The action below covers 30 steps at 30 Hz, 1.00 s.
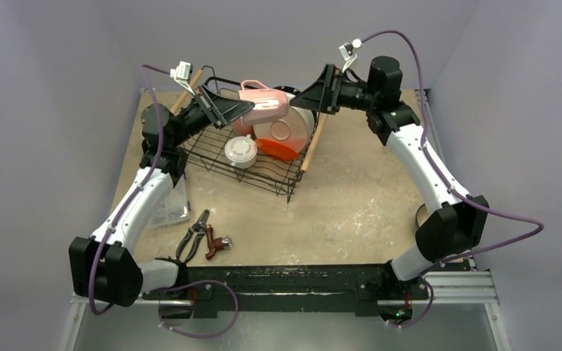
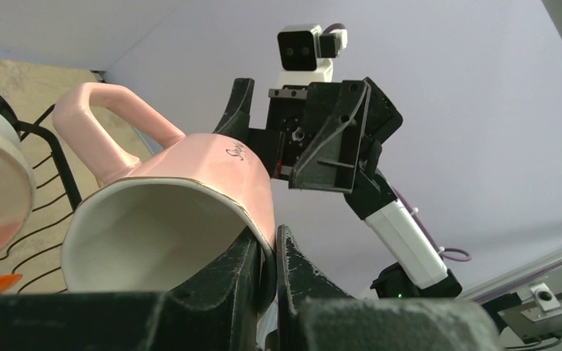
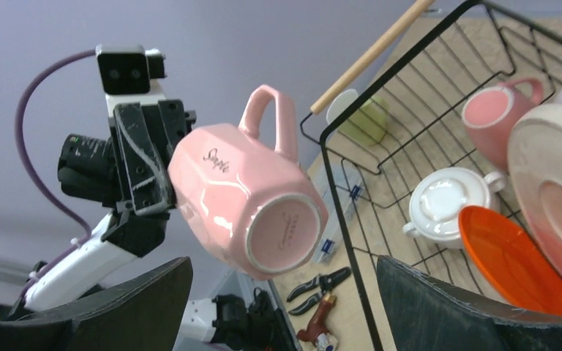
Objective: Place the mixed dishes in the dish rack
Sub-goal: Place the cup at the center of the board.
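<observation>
Left pincer (image 2: 267, 270) is right up in the lens, clamped tight on the rim of the pink mug (image 2: 190, 197). The mug hangs on its side, handle up, over the dish rack (image 1: 267, 175), upper middle of the overhead shot. Right pincer (image 1: 298, 97) faces the mug's base, spread wide apart. A white sugar bowl (image 1: 241, 151) and a red plate (image 1: 282, 148) sit in the rack.

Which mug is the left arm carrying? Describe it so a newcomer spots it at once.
Find the black wire dish rack with wooden handles. Above its far side the left gripper is shut on the rim of a pink mug, held in the air on its side. Unlike the rounder pink mug inside the rack, it is faceted and bears a script word.
</observation>
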Available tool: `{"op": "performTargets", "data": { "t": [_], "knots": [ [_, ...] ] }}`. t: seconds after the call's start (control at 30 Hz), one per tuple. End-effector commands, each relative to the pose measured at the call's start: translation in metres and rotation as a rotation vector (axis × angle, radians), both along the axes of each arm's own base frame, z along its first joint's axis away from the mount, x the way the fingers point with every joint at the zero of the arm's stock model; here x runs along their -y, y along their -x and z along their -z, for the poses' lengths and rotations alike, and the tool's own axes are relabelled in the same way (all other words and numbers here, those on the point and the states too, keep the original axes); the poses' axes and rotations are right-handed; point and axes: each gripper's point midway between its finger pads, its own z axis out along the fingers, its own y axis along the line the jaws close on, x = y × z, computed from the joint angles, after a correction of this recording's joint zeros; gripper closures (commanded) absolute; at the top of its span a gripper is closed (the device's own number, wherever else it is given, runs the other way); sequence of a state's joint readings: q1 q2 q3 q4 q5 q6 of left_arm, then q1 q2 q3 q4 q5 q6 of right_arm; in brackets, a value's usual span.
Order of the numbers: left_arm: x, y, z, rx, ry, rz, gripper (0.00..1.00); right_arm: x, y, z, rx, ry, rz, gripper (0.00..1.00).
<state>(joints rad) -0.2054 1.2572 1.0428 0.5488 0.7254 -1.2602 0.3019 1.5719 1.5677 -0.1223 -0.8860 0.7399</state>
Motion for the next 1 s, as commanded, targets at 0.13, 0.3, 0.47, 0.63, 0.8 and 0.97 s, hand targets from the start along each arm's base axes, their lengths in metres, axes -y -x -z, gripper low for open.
{"op": "performTargets", "data": {
  "t": [0.13, 0.3, 0.47, 0.63, 0.8, 0.97],
  "knots": [
    [-0.014, 0.007, -0.045, -0.020, -0.125, -0.133, 1.00, 0.019, -0.007, -0.062, 0.269, 0.028, 0.241, 0.01],
    [-0.001, 0.022, -0.031, -0.060, -0.414, -0.105, 1.00, 0.044, -0.020, -0.046, 0.232, 0.159, 0.400, 0.01],
    [-0.006, 0.049, -0.014, 0.089, -0.680, -0.178, 1.00, 0.071, -0.012, -0.049, 0.253, 0.211, 0.518, 0.01],
    [-0.037, 0.086, 0.034, 0.133, -0.950, -0.191, 1.00, 0.079, -0.005, -0.032, 0.216, 0.310, 0.515, 0.01],
    [-0.057, 0.130, 0.090, 0.132, -1.146, -0.104, 1.00, 0.075, 0.012, -0.028, 0.232, 0.312, 0.458, 0.01],
    [-0.042, 0.149, 0.143, 0.120, -1.219, -0.001, 1.00, 0.067, 0.028, -0.021, 0.218, 0.316, 0.414, 0.01]
  ]
}}
